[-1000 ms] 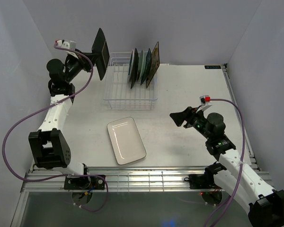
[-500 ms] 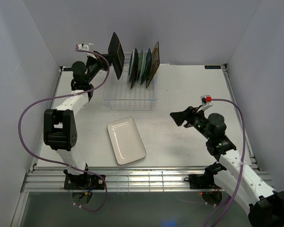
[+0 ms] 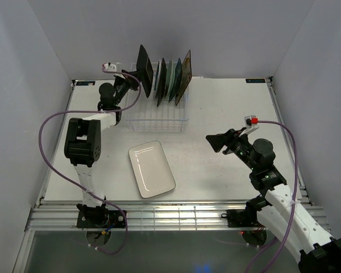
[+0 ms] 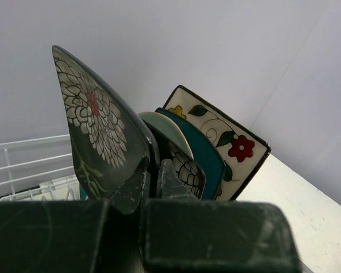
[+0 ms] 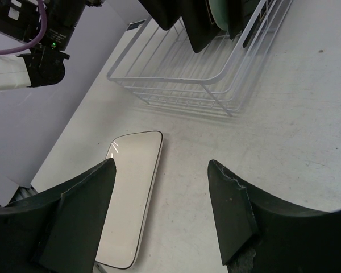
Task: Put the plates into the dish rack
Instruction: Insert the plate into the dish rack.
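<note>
At the left end of the dish rack (image 3: pixel 156 116), the left gripper (image 4: pixel 150 182) is clamping one edge of a dark floral plate (image 4: pixel 96 131), jaws pressed onto it. This plate is standing on edge beyond the fingers, its top leaning away from the racked plates (image 3: pixel 170 79), which are standing upright at the rack's rear right. In front of the rack, the white rectangular plate (image 3: pixel 152 169) is lying flat, long axis pointing toward the rack. Right of that plate, the right gripper (image 3: pixel 214 141) is hovering, jaws apart, holding nothing.
</note>
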`<state>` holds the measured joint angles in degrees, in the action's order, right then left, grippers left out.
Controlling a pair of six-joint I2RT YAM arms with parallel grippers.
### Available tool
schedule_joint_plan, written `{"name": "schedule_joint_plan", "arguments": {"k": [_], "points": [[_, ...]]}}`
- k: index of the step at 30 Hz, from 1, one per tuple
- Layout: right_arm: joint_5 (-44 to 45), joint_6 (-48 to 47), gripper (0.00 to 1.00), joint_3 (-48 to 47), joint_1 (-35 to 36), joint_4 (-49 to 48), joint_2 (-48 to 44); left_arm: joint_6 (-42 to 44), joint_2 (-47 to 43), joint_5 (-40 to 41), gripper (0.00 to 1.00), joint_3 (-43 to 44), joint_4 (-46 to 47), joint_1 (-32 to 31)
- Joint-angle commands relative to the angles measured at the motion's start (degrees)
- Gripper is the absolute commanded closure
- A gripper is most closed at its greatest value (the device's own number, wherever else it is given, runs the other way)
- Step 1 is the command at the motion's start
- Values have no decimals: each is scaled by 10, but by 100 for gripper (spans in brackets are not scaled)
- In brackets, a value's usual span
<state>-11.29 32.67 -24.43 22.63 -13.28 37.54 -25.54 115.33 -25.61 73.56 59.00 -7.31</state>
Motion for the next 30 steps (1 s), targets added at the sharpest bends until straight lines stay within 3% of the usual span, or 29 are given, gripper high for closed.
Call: {"name": "schedule_joint_plan", "arguments": {"k": [1,16,25,30], "points": [[7,4,28,-8,3,1,-9,3,-16,6,100,25,153,-3],[8,2,28,-4,3,1,-9,74,88,-13,100,48,203,-20],[15,-1,28,-3,3,4,-11,87,105,-30,100,31,201,-20],[14,-1,28,-3,3,-1,-5,93,102,-48,68,26,197,-20]]}}
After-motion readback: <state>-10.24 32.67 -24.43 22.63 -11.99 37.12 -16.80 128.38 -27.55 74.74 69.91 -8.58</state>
